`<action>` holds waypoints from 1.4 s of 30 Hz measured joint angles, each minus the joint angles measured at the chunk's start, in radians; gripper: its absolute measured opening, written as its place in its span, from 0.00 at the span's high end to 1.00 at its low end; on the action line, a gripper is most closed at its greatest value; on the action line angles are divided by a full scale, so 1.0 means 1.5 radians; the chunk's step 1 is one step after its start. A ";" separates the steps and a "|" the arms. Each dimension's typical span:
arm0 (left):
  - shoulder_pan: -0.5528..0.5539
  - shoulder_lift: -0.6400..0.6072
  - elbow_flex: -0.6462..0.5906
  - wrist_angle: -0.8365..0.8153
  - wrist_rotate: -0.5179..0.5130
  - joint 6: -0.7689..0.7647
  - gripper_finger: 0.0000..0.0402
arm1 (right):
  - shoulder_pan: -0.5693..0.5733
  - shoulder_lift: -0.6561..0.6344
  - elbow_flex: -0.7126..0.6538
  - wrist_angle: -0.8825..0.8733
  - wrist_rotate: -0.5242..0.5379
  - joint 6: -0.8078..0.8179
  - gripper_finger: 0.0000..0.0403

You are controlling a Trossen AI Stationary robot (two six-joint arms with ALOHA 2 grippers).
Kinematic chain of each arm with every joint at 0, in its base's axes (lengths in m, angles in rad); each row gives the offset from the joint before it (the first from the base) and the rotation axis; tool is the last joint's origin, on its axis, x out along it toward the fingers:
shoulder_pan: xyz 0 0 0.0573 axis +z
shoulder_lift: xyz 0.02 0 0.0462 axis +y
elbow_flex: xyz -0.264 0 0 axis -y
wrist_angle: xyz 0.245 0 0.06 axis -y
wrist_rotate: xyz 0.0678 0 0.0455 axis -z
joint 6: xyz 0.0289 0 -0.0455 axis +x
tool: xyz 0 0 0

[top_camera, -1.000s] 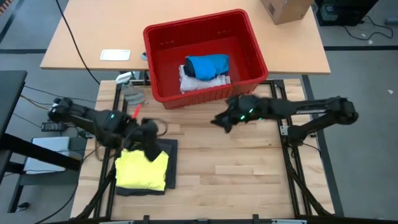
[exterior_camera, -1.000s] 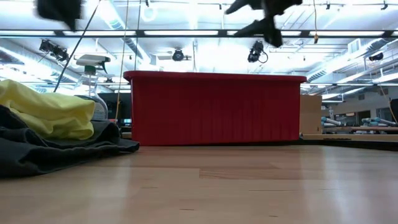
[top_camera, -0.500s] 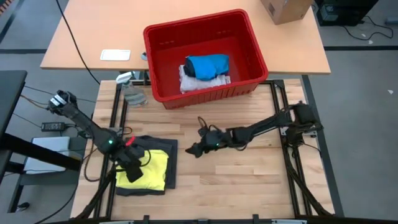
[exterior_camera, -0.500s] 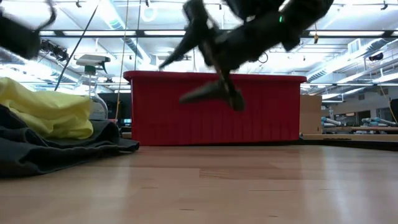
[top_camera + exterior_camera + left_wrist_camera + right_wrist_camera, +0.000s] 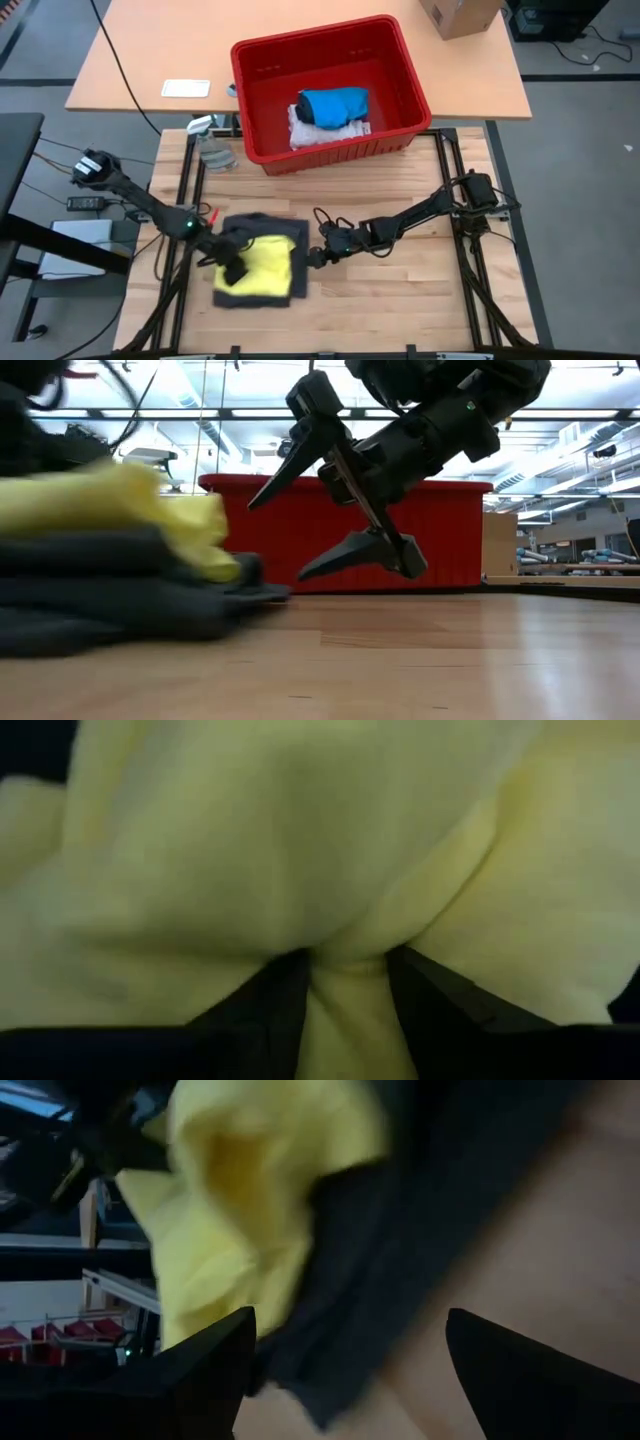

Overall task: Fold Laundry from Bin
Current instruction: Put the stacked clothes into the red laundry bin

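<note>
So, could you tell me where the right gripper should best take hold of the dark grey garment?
Probably its near right edge, coming in low from the right: the dark grey garment lies flat under the yellow garment, and the open right gripper already faces that bare hem.

Long strip lights (image 5: 250, 412) ran across the ceiling of the room. A grey floor (image 5: 580, 200) surrounded the wooden tabletop (image 5: 400, 290). A cardboard box (image 5: 458, 15) sat on a tan desk (image 5: 150, 50) behind.

- Left arm (image 5: 140, 203) — slim black links, a small green light near its wrist, a red mark beside that.
- Right arm (image 5: 420, 215) — black, thin looping cable by the wrist.
- Right gripper (image 5: 340, 495): two dark, wedge-shaped fingers (image 5: 365, 550).
</note>
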 joint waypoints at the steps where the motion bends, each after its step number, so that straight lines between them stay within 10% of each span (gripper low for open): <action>1: 0.019 0.003 -0.001 0.019 -0.020 0.015 0.61 | 0.000 0.000 0.000 -0.001 -0.004 0.000 0.18; 10: 0.118 0.020 0.061 0.091 -0.021 0.059 0.61 | -0.019 -0.003 0.000 -0.065 -0.024 0.019 0.19; 18: 0.076 -0.014 0.212 -0.204 -0.036 -0.009 0.53 | -0.018 -0.053 0.000 -0.175 0.005 -0.043 0.19; 26: -0.005 -0.068 0.196 -0.392 -0.126 -0.209 0.25 | -0.036 -0.074 0.000 -0.191 -0.005 -0.105 0.19; 33: 0.012 -0.081 0.039 -0.194 -0.131 -0.269 0.02 | -0.068 -0.072 0.000 -0.168 -0.028 -0.138 0.19; 42: 0.058 -0.087 -0.103 0.063 -0.138 -0.301 0.02 | -0.126 -0.065 -0.026 -0.164 0.005 -0.158 0.19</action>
